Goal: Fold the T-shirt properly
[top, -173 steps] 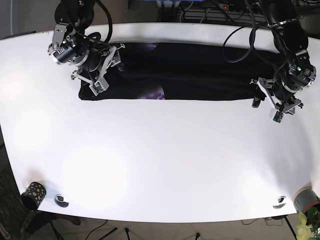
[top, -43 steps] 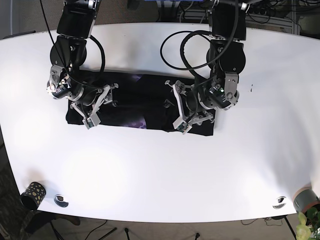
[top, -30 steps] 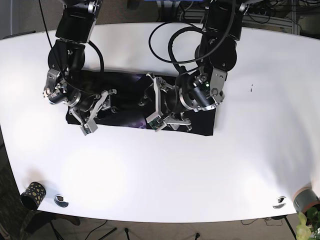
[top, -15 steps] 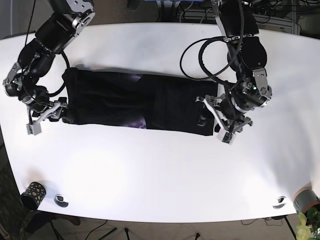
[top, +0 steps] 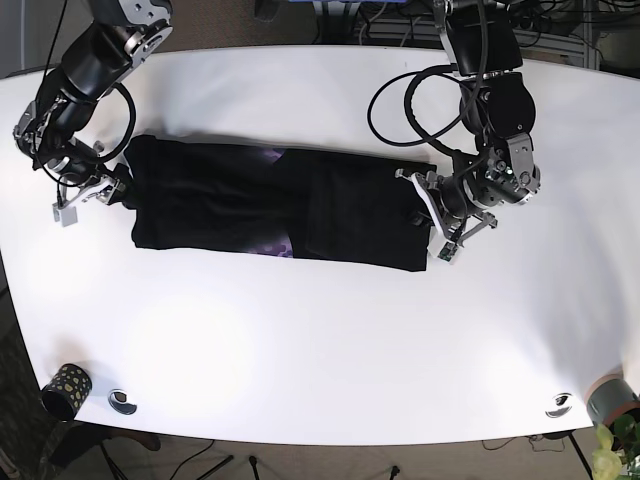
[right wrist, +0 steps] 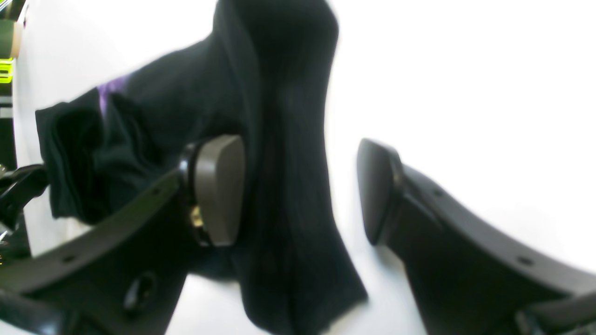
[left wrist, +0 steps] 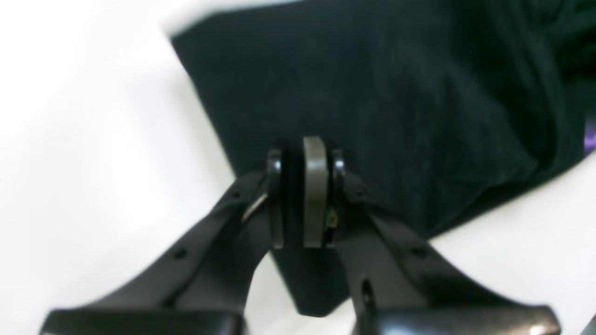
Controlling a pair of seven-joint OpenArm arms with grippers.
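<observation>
We see a black T-shirt (top: 270, 205) with purple print, frame centre, on a white table (top: 320, 350). Lower left: black cup (top: 66, 388), pale speckles. Black grippers, grey pads (right wrist: 219, 186).

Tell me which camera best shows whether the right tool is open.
The right wrist view: the right tool has its two pads wide apart, with a fold of the shirt between them. In the base view that tool is tiny at the shirt's end. The left wrist view shows only the left tool, shut.
</observation>
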